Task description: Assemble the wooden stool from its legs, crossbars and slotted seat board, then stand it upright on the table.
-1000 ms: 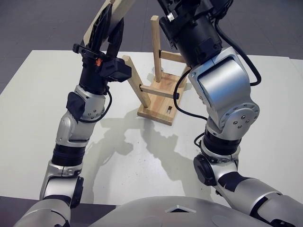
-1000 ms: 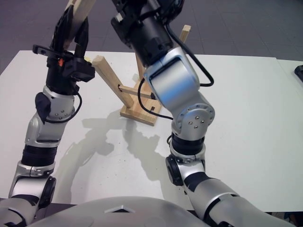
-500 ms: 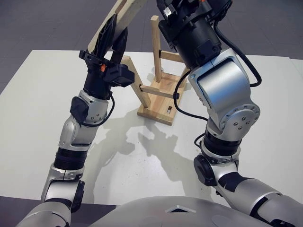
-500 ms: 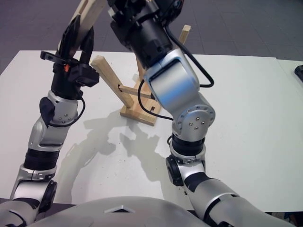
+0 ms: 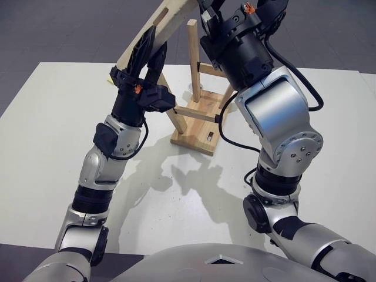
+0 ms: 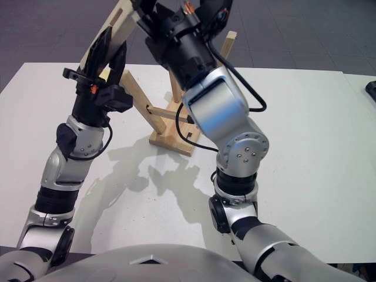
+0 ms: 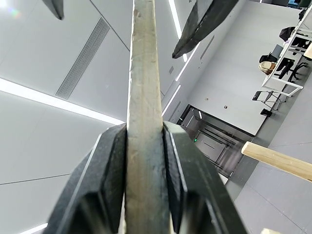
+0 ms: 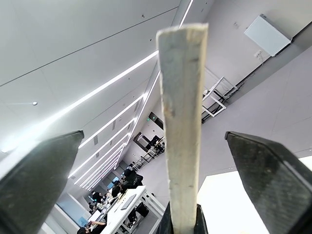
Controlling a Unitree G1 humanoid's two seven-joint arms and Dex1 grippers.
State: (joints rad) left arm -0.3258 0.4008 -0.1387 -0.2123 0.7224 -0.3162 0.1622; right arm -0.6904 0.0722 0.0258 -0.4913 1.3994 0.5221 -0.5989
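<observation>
Clamping the slotted board (image 5: 173, 10) at upper centre above the part-built stool (image 5: 197, 114) on the table (image 5: 53, 106), the left gripper (image 5: 154, 44) bears it alone (the right gripper (image 8: 156, 134) gapes around it), so a skewed descent may knock that stool over.

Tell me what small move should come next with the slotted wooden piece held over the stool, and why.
Probably lower the slotted piece a little toward the partly built stool. The left end effector grips it tilted, raised above the stool's upturned legs, so it joins nothing yet.
</observation>
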